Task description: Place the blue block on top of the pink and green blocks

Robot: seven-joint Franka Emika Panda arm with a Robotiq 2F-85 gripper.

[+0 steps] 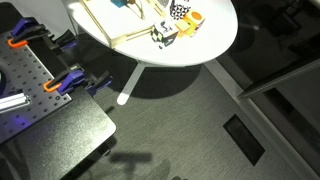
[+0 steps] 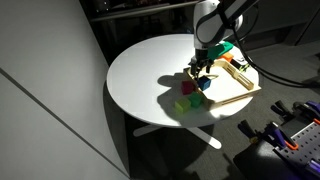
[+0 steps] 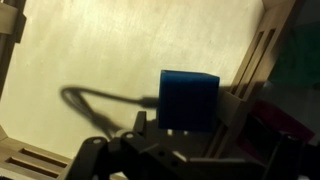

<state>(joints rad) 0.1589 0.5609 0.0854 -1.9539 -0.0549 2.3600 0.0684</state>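
Note:
The blue block [image 3: 190, 100] fills the middle of the wrist view, resting on a pale surface just in front of my gripper [image 3: 186, 138]. The gripper is open, its dark fingers low in that view on either side of the block's near edge, and I see no contact. In an exterior view the gripper [image 2: 200, 72] hangs straight down over the blue block [image 2: 204, 85]. The pink block [image 2: 188, 88] and the green block [image 2: 182, 103] lie side by side just beside it on the white round table [image 2: 140, 75].
A wooden tray [image 2: 238, 80] lies next to the blocks; its slats [image 3: 255, 60] frame the wrist view. Two black-and-white cubes [image 1: 165, 35] and an orange piece [image 1: 193, 19] sit near the table's edge. Clamps [image 1: 68, 82] stand on a dark bench.

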